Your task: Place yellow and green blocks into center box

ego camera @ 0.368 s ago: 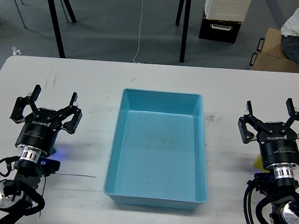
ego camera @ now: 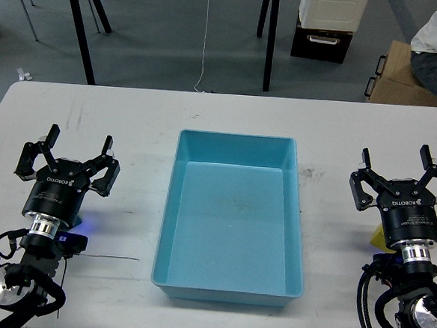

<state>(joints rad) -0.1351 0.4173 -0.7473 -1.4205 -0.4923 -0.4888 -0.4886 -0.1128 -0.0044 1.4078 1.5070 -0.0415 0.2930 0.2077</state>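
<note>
While both sets of fingers (ego camera: 71, 145) (ego camera: 396, 161) stand spread and empty, the box (ego camera: 227, 287) sits between them.

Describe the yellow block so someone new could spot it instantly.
Start at the light blue box in the middle of the white table, then look right to the right pincer. Just below it, a small yellow block pokes out from behind the arm's left side. It is the only yellow thing on the table.

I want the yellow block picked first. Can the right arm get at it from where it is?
Probably yes. The small yellow block lies on the white table right beside the right gripper, which is open. Only a sliver shows, the arm hiding the rest; nothing else crowds it.
</note>
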